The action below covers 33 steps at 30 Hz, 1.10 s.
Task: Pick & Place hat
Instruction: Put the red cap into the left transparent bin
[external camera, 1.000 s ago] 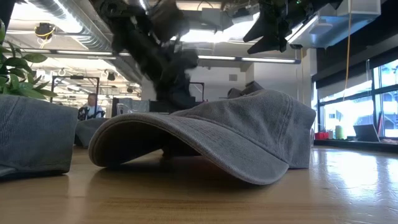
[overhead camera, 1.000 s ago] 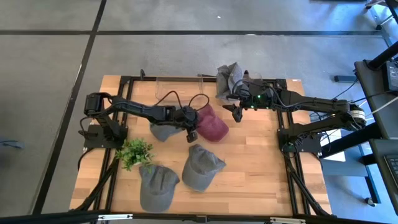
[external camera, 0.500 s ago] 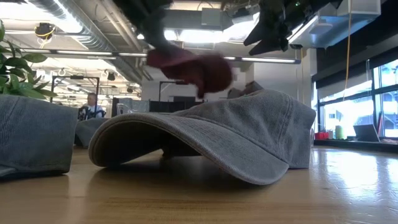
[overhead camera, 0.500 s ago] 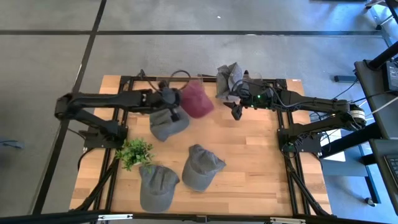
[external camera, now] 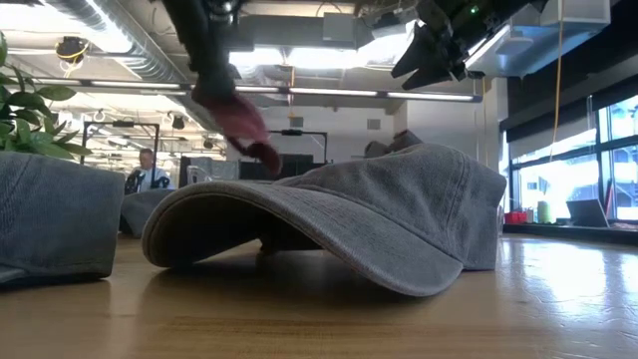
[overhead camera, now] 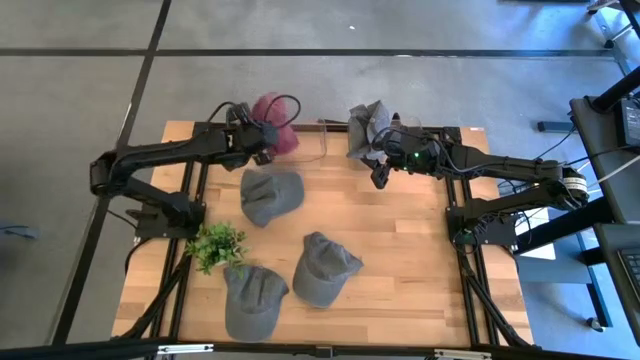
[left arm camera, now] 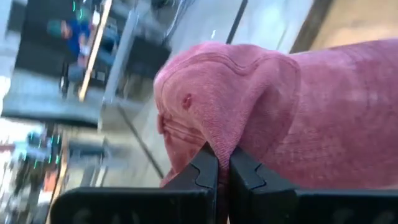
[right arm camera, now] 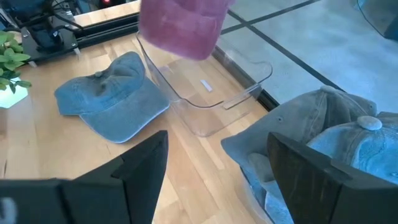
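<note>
The maroon cap [overhead camera: 275,137] is up in the air at about eleven o'clock over the table's far edge, dangling limp from the left gripper [overhead camera: 252,132], whose fingers [left arm camera: 205,171] are pinched tight on a fold of its cloth. It looks light and floppy: the crown sags and hangs under its own weight, so a pinch on a fold of fabric seems enough, though a thin fold could slide free if swung hard. The stiffer brim would likely give a firmer hold. Just beneath it, toward twelve o'clock, sits the clear plastic bin [right arm camera: 205,102], apparently the drop spot. Left of centre, toward the back, lies a grey-blue cap [overhead camera: 270,194], untouched. Out at one o'clock the right gripper [overhead camera: 380,172] hovers with its fingers spread wide, nothing between them, beside a pile of grey caps [overhead camera: 368,127]. Two more grey caps [overhead camera: 325,268] rest near six o'clock, next to a small green plant [overhead camera: 216,244].
</note>
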Each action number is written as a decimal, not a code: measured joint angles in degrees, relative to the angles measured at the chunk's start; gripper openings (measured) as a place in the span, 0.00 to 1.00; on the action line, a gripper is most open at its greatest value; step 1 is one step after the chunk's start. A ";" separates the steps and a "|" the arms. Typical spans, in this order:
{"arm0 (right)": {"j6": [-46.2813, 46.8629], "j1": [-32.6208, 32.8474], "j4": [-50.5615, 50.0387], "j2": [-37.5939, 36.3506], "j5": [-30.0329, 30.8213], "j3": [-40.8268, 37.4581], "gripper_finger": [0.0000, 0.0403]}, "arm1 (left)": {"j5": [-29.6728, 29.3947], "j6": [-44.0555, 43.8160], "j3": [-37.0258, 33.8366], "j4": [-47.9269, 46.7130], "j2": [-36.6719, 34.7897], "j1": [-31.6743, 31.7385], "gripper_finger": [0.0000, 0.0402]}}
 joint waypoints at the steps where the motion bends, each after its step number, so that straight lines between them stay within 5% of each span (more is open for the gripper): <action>1: -0.02 0.00 0.00 0.00 0.00 0.00 0.68 | -0.49 -1.45 -0.02 -0.84 0.80 0.80 0.01; 12: -0.15 0.00 -0.04 0.00 0.85 0.00 0.68 | -8.64 -13.54 -7.70 2.68 5.29 4.31 0.01; 21: -0.26 -0.55 -0.04 0.00 1.05 0.00 0.68 | 1.00 -17.24 -7.96 3.62 8.63 3.61 0.07; 27: -1.39 -0.52 -0.07 0.00 1.03 0.00 0.68 | -6.73 -17.06 -7.96 3.47 9.30 2.30 0.04; 33: -1.42 -0.52 -0.11 0.00 1.05 0.00 0.68 | -1.53 -14.49 -7.96 3.47 9.22 0.56 0.03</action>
